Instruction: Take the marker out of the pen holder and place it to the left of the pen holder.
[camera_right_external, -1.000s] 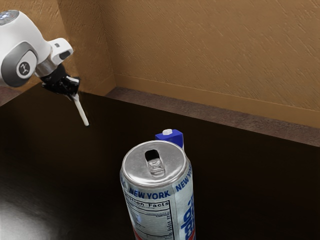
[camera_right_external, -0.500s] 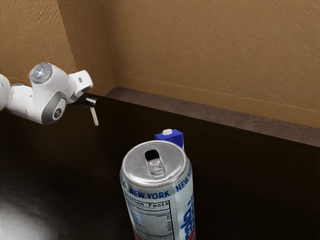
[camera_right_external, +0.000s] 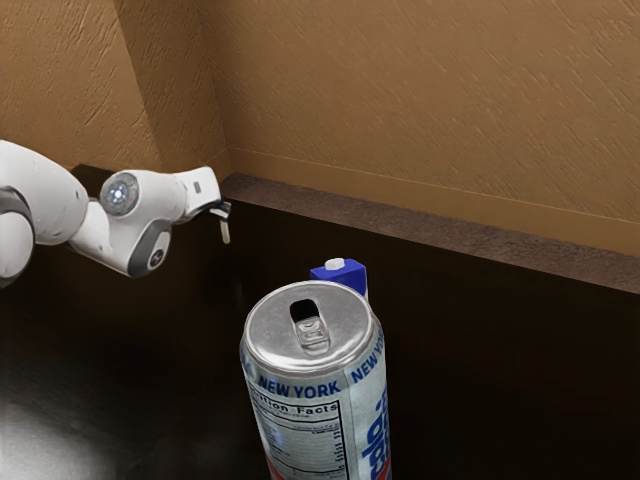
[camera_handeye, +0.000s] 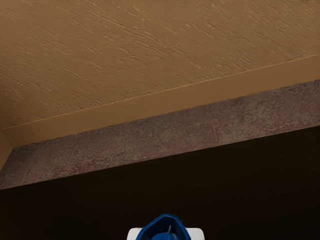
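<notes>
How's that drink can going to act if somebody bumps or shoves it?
The can looks like thin, smooth metal, so it would probably slide under a gentle push and may dent if squeezed. Its upright, round body could tip under a high shove, then roll. The dark mouth looks open, so any drink inside might spill.
</notes>
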